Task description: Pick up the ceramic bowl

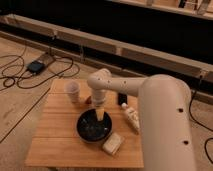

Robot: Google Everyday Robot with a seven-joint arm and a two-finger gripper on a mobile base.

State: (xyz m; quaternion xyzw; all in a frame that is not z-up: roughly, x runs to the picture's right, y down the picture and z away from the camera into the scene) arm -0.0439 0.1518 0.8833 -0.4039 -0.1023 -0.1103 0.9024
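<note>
The ceramic bowl (pixel 92 128) is round, shallow and glossy black, and sits on the wooden table (pixel 55 142) near its middle front. My gripper (pixel 99 116) hangs from the white arm (pixel 160 115) straight down into the bowl, its pale tip over the bowl's far right inner side. A small whitish cup (pixel 73 91) stands at the table's back left. A pale rectangular block (pixel 113 143) lies just to the front right of the bowl, touching or nearly touching its rim.
A white plastic bottle (pixel 131 116) lies to the right of the bowl, partly under my arm. A small dark object (pixel 122 99) stands behind it. A small brownish thing (pixel 88 100) lies behind the bowl. Black cables and a dark box (pixel 36 66) lie on the floor at left.
</note>
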